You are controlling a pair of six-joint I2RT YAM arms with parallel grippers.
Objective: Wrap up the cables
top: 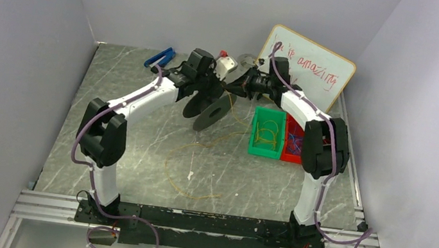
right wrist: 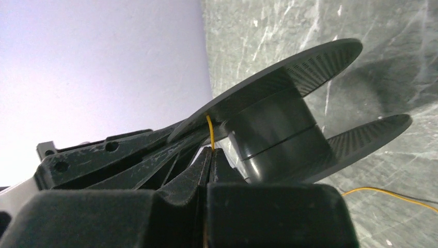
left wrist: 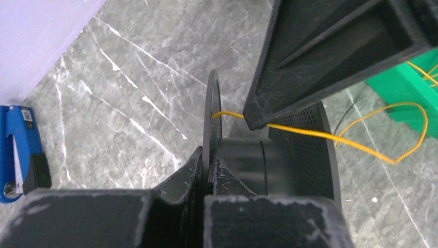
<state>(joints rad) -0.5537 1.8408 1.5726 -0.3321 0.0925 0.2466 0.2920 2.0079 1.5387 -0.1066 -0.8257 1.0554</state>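
A black spool (top: 209, 111) hangs above the table, and my left gripper (left wrist: 209, 155) is shut on its thin left flange (left wrist: 213, 116). The hub (left wrist: 243, 163) sits just right of my fingers. My right gripper (right wrist: 212, 152) is shut on the thin yellow cable (right wrist: 209, 132), right beside the spool's flange (right wrist: 289, 72). In the left wrist view the cable (left wrist: 304, 133) runs from the flange's edge past the right gripper's fingertip (left wrist: 255, 121) and trails off in a loop. More of the cable (top: 188, 168) lies in loose loops on the table below. In the top view both grippers (top: 205, 93) (top: 233, 89) meet at the spool.
A green bin (top: 251, 147) with yellow wires and a red bin (top: 292, 158) with blue-purple wires stand to the right. A whiteboard (top: 309, 65) leans at the back wall. A blue tool (top: 160, 57) lies at the back left. Walls close in on three sides.
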